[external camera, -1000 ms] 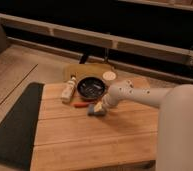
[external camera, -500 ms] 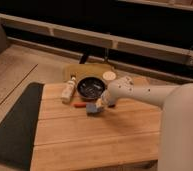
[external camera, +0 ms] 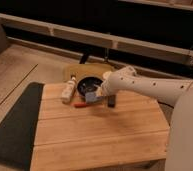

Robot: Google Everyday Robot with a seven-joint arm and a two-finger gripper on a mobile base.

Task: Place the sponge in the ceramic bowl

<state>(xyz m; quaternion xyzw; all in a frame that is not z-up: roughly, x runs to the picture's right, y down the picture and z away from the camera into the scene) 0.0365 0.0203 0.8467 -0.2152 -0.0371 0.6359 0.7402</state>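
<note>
Gripper [external camera: 96, 93] jaws pinched on sponge [external camera: 91, 97] over ceramic bowl's [external camera: 83, 83] near rim by the tabletop's [external camera: 100, 135] far edge; early release could drop it outside.

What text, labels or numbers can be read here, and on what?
None can be read.
Any label on the pale bottle beside the ceramic bowl is too blurred to read.
The gripper, holding the sponge at the bowl's near rim, shows no visible marking.

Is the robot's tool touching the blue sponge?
Touching. The camera view shows the tool, just in front of the ceramic bowl, shut on the sponge.
</note>
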